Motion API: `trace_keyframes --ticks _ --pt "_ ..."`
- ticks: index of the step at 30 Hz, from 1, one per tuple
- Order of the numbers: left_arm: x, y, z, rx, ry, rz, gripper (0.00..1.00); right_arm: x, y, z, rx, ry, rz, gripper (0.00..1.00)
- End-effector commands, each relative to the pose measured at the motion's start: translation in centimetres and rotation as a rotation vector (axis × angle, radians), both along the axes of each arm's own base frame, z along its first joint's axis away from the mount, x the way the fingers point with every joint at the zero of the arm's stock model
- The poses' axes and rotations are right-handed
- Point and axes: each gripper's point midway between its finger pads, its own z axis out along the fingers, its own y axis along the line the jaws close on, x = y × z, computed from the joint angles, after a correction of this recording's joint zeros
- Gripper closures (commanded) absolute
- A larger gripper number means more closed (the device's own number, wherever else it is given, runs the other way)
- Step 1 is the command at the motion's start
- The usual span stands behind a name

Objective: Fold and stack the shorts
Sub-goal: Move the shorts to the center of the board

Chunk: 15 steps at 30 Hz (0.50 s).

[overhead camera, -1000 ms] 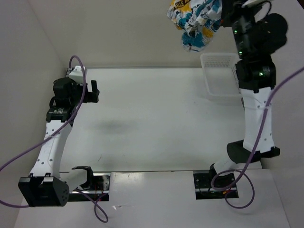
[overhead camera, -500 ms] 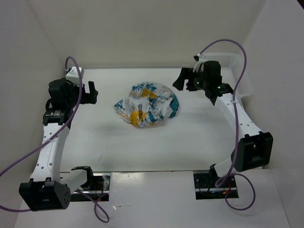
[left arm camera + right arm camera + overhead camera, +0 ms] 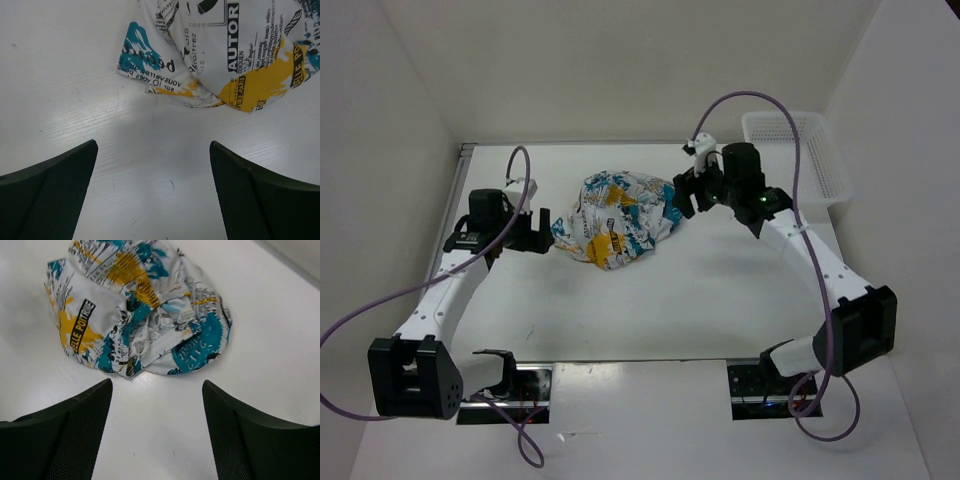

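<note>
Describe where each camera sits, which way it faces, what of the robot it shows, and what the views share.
Top external: above and behind the bases, looking down on the table, basket and both arms.
Left wrist: on the left arm, facing down past the open left gripper at an edge of the shorts.
Right wrist: on the right arm, facing down past the open right gripper at the shorts.
Shared: all three show the shorts.

A: What differs from one second ago?
B: The shorts [image 3: 617,217] are no longer held aloft by the right hand [image 3: 682,195]. They lie bunched on the desk [image 3: 720,290].
A: And the hands?
B: Both are closer in. The left hand [image 3: 540,231] is now just beside the shorts.
</note>
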Motion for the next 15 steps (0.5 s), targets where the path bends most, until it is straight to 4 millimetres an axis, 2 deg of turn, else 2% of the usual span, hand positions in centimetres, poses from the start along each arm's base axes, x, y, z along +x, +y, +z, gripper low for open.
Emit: trace_keyframes --ticks 1,2,3,4,5,6,7,8,10,12,13,14,15 --pt "0.4 -0.2 0.5 -0.006 -0.035 -0.013 0.01 1.2 1.8 -4.5 -0.086 0.033 0.063 0.23" --pt "0.5 -0.2 0.2 -0.006 -0.037 -0.013 0.01 1.8 2.1 -4.8 -0.079 0.039 0.058 0.23" --pt "0.1 -0.2 -0.5 -0.006 -0.020 -0.013 0.01 1.8 3.4 -6.7 -0.087 0.080 0.079 0.23" --pt "0.4 -0.2 -0.3 -0.006 -0.032 -0.013 0.01 1.8 4.4 -7.2 -0.090 0.085 0.099 0.24" --pt "0.3 -0.2 -0.7 -0.006 -0.029 -0.013 0.01 1.6 5.4 -7.7 -0.096 0.095 0.123 0.24" --pt "0.1 0.0 -1.4 0.002 -0.020 -0.004 0.01 0.5 7.4 -8.7 -0.119 0.102 0.183 0.24" --pt "0.3 0.0 -1.2 0.002 -0.029 -0.004 0.01 0.4 8.2 -10.6 -0.149 0.127 0.200 0.24" --pt "0.4 0.1 -1.9 0.008 -0.025 0.003 0.01 0.5 9.1 -11.3 -0.150 0.125 0.216 0.24" --pt "1.0 0.3 -2.3 0.014 -0.025 0.010 0.01 1.5 9.7 -13.6 -0.130 0.190 0.162 0.26" --pt "1.4 0.4 -2.9 0.020 -0.014 0.017 0.01 2.2 10.1 -14.6 -0.128 0.207 0.156 0.27" --pt "1.7 1.0 -3.8 0.043 0.007 0.042 0.01 2.8 10.6 -14.3 -0.118 0.203 0.151 0.28" --pt "2.4 1.3 -3.6 0.054 -0.005 0.056 0.02 3.0 10.8 -15.4 -0.114 0.235 0.139 0.30" --pt "2.7 1.8 -4.8 0.075 0.025 0.077 0.05 3.3 11.3 -15.1 -0.099 0.238 0.145 0.30"
